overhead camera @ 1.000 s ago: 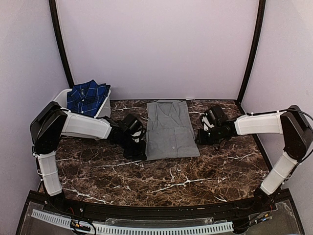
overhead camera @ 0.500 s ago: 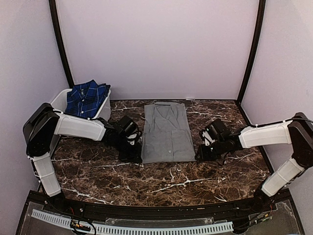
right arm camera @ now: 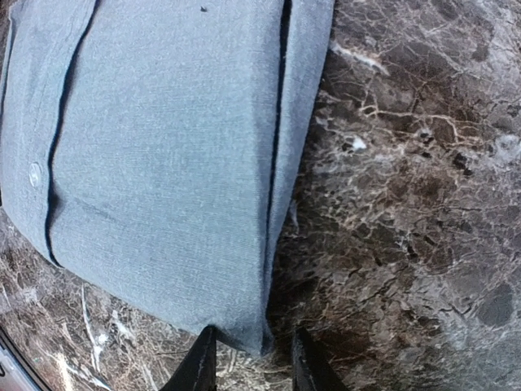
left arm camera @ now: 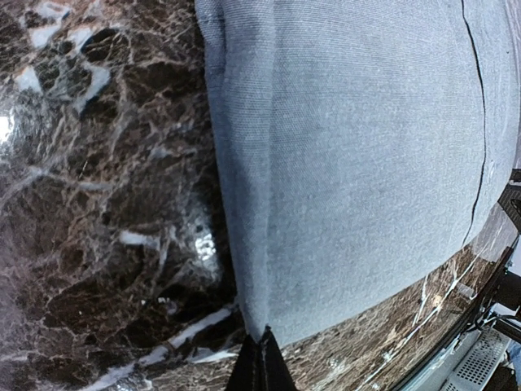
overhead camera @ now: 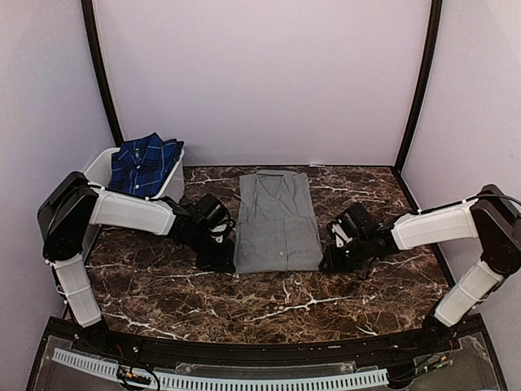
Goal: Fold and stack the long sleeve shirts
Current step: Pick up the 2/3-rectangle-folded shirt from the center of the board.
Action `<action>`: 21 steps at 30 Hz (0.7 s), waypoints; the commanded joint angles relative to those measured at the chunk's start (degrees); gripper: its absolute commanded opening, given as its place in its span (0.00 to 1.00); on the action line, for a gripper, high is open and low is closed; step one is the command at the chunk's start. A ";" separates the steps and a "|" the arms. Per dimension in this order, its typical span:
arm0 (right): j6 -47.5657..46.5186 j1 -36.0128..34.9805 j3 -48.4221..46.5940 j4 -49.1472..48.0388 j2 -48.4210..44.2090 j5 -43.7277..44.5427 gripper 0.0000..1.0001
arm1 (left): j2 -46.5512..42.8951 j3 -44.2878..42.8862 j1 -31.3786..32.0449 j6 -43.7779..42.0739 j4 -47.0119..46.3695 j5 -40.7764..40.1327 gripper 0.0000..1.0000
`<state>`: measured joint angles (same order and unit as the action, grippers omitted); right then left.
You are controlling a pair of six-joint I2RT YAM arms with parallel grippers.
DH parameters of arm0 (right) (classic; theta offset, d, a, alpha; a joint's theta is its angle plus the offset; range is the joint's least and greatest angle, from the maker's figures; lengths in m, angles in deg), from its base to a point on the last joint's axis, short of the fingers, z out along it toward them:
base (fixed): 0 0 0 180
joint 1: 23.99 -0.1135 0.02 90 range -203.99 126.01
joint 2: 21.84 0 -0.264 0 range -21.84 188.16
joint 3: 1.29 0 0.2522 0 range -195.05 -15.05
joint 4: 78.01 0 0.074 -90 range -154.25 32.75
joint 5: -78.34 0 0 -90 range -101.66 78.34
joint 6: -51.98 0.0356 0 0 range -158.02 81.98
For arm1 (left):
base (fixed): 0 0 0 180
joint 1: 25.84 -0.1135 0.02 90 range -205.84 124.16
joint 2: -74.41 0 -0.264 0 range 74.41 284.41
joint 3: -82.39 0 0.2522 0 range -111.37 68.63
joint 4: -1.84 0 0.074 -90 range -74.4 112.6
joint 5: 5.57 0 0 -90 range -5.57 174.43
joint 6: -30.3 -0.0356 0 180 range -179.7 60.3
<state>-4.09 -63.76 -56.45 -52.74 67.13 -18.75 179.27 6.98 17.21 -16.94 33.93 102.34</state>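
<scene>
The grey long sleeve shirt lies folded into a long strip, collar to the back, in the middle of the marble table. My left gripper is at its near left corner. The left wrist view shows that gripper shut on the corner of the grey shirt. My right gripper is at the near right corner. In the right wrist view it stands open, straddling the corner of the grey shirt. The plaid long sleeve shirt lies in the tub.
A white plastic tub stands at the back left corner of the table. Black posts and pale walls close in the back and sides. A black rail runs along the near edge.
The right gripper has moved toward the near edge. The grey shirt has slid nearer and a little to the left. The right arm has stretched lower across the table.
</scene>
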 commanded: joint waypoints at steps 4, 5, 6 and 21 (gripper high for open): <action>1.79 -0.75 1.53 -2.44 1.51 -0.46 0.23 | -3.59 1.17 0.45 -0.23 2.12 -0.36 0.00; 1.93 -0.75 1.65 -2.45 1.40 -0.53 0.21 | -3.89 1.26 0.46 -0.27 2.31 -0.52 0.03; 1.97 -0.80 1.80 -2.51 1.32 -0.59 0.19 | -4.14 1.55 0.46 -0.30 2.61 -0.71 0.05; 2.81 -2.14 1.90 -2.52 0.83 -1.07 0.01 | -3.72 3.55 0.74 -0.30 -0.29 1.77 0.29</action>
<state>-1.69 -65.09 -55.30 -55.12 67.66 -19.56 175.64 9.80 17.36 -16.98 33.89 103.06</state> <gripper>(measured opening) 0.013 0.294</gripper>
